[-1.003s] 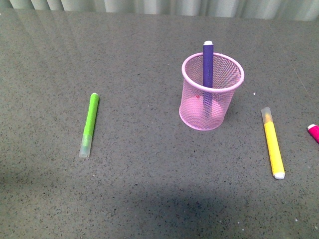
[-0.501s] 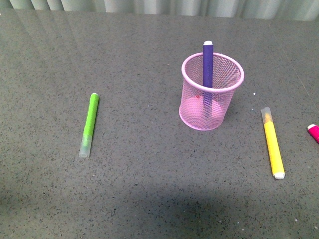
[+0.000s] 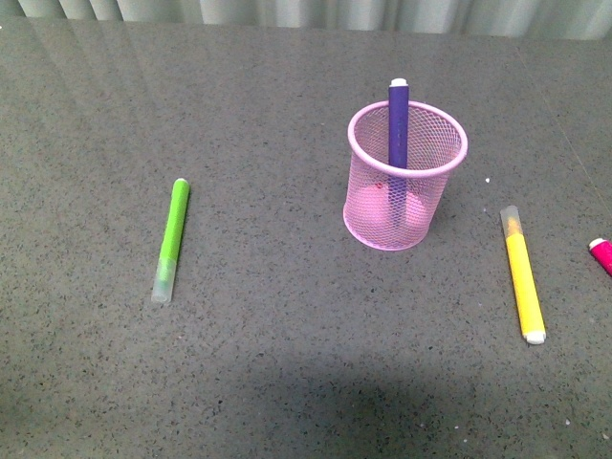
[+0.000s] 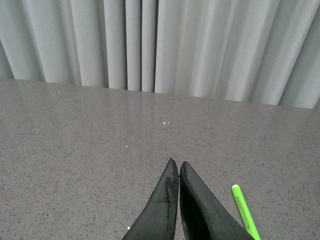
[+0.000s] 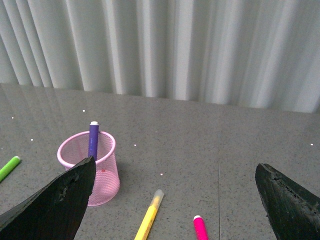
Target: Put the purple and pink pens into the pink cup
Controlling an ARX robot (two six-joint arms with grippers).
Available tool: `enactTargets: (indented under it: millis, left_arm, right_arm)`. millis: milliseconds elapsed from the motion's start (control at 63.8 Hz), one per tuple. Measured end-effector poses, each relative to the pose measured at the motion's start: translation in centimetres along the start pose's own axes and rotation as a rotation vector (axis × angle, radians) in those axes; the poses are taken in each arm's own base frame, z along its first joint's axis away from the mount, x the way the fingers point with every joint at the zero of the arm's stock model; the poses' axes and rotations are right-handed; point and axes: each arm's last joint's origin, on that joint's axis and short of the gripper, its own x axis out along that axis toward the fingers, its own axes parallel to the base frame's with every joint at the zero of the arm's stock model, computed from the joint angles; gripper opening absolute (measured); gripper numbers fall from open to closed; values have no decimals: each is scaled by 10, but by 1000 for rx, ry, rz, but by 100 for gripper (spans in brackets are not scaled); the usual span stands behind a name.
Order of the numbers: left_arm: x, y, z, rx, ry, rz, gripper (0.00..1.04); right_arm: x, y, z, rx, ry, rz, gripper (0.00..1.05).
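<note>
A green marker (image 3: 171,239) lies at the left of the front view on a gray speckled table (image 3: 287,363). A yellow marker (image 3: 523,277) lies at the right. White curtains (image 3: 287,10) hang along the top edge.

A big gray speckled counter (image 3: 287,363) fills the room. Behind it hang long, pale, folded curtains (image 5: 200,50).

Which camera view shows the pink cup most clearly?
The front view: the pink cup stands whole and unblocked, purple pen inside. The right wrist view shows it partly behind the right pincer's finger. The left wrist view misses it.
</note>
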Motion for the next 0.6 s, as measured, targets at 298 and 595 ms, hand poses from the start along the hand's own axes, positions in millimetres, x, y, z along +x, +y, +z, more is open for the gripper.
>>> enactTargets:
  millis: [298,595]
  left_arm:
    - [-6,0,0,0,-2,0,2]
    - [-16,0,-4,0,27,0,2]
  right_arm:
    - [0,0,0,0,0,0,97]
    - [0,0,0,0,0,0,97]
